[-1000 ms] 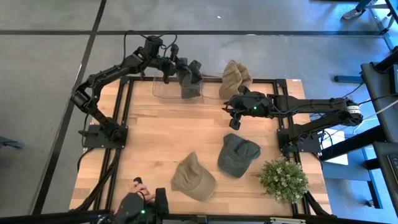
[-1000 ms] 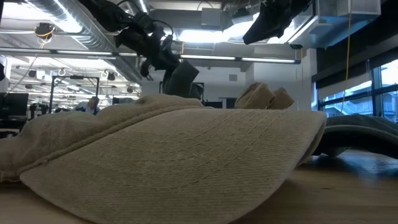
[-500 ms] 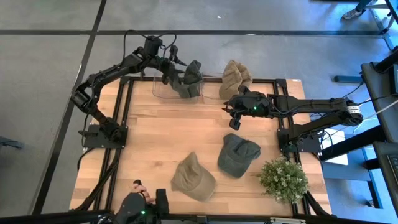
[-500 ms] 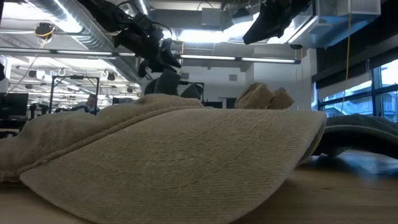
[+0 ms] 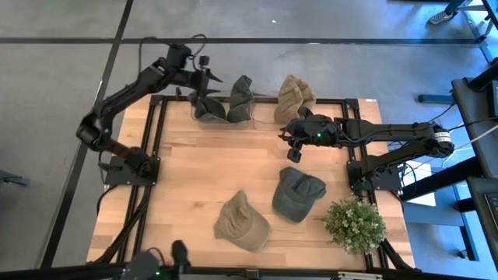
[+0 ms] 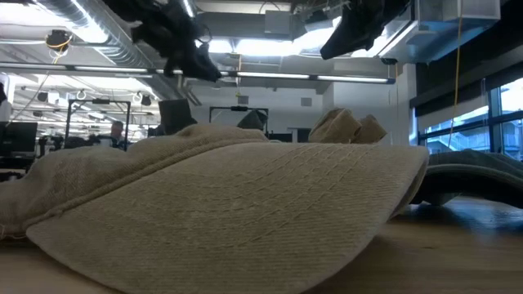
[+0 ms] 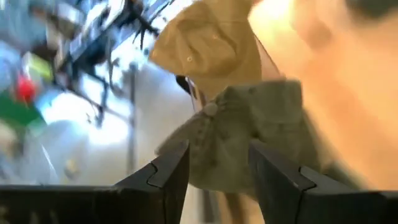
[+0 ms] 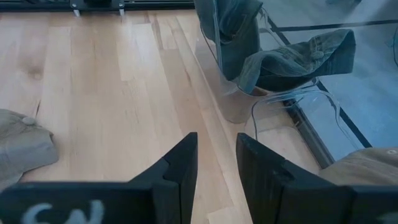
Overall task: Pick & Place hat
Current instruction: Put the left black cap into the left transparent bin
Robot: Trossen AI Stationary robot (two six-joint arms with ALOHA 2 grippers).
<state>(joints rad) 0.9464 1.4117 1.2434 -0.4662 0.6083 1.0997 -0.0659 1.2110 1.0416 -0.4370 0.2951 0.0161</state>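
A dark green hat [image 5: 226, 106] lies in a clear container [image 5: 204, 117] at the table's far edge; it also shows in the left wrist view [image 7: 255, 134] and the right wrist view [image 8: 280, 56]. My left gripper [image 5: 208, 80] hangs open and empty just left of it, its fingers [image 7: 171, 177] apart. A tan hat [image 5: 294, 96] sits on a second stand beside it. Another tan hat [image 5: 240, 222] and another dark green hat [image 5: 298, 194] lie on the table. My right gripper [image 5: 291, 149] is open and empty over the table's right middle.
A potted plant [image 5: 355, 224] stands at the near right corner. Bare wooden table [image 5: 210, 167] spreads between the container and the two near hats. The near tan hat fills the foreground of the low view [image 6: 229, 212].
My left gripper held the dark green hat above the clear container, has let go of it, and has drawn back toward the table's left and far edge. The hat has dropped and now lies spread in the container. My right arm has kept still.
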